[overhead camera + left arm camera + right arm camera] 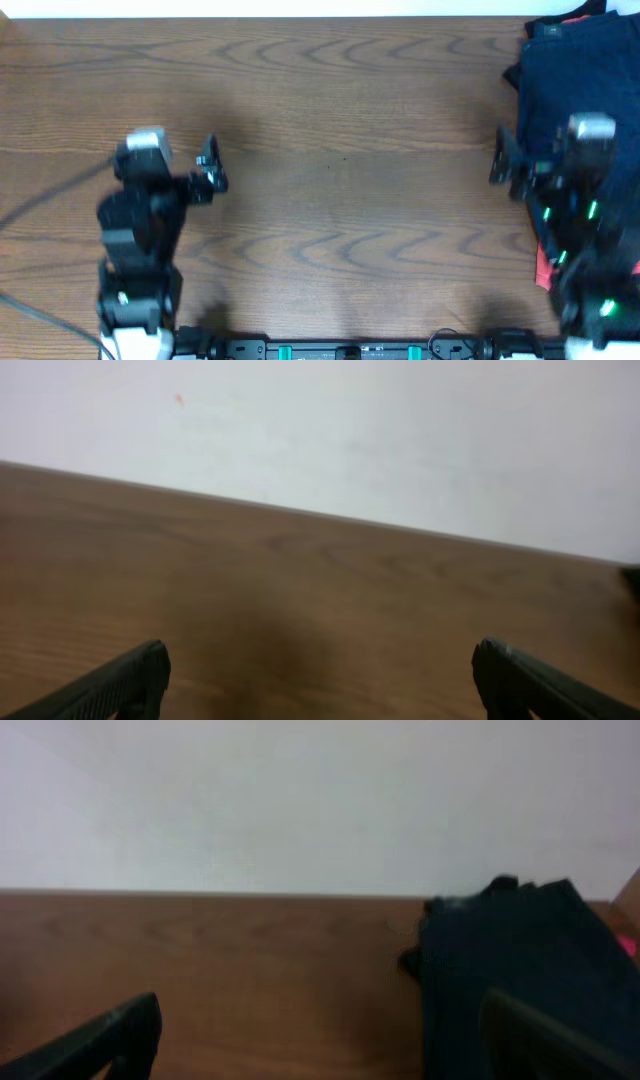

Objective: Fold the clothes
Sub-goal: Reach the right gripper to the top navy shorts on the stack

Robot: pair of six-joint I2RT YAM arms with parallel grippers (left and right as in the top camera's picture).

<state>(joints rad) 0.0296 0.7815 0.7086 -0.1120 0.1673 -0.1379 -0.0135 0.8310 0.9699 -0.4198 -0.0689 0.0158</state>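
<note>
Two grippers hang above the wooden table (330,120), both with their jaws spread wide and nothing between them. The left gripper (210,168) shows its fingers (120,685) at the two lower corners of its wrist view. Brown wood grain runs ahead of them to a white wall (400,440).

The right gripper (503,163) is parted just as widely, with one dark finger low on each side of its wrist view. The clothes (560,70) lie heaped to the right of this gripper and ahead of it, and from overhead the pile also runs back under the right arm.

Most of the heap is navy fabric (510,950), crumpled and rising ahead and to the right of the gripper. A coral-red edge (543,270) peeks out behind the gripper, close beside the arm. A pink sliver also shows at the far right of the wrist view.

The right-hand finger (540,1040) overlaps the navy cloth in that view. The picture is too soft to tell whether the finger touches the cloth or hangs just above it. The left gripper is well apart from the pile, with open table between them.
</note>
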